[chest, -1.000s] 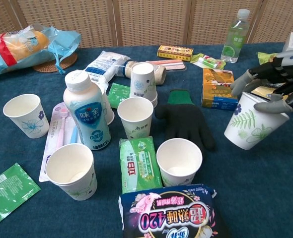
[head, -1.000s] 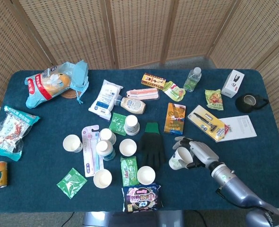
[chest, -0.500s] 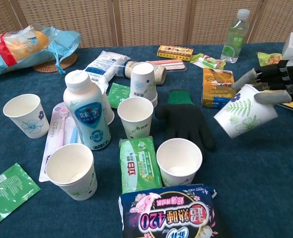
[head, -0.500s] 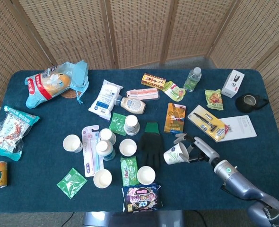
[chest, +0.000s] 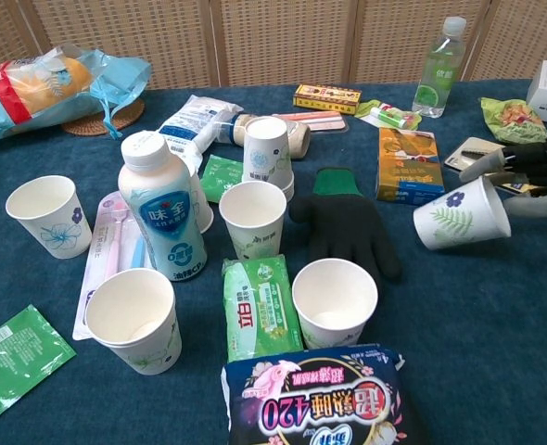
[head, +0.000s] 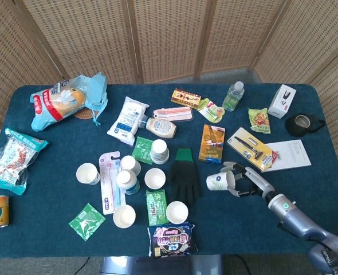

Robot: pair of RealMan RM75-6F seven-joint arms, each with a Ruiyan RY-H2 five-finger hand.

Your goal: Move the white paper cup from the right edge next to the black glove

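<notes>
Tilted with its mouth raised just right of the black glove (head: 184, 177), the white paper cup (head: 221, 181) points its base left — mouth ringed by the right hand (head: 246, 182)'s fingers, contact unclear.

Bright, even, diffuse daylight; soft faint shadows; sharp focus throughout; mild glare on glossy packets; no blur.

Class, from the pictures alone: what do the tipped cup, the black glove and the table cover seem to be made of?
Cup: likely paper, matte white with a printed leaf. Glove: probably knit fabric, dull black, green cuff. Table cover: apparently felt or short-pile cloth, fuzzy dark blue, no shine.
</notes>
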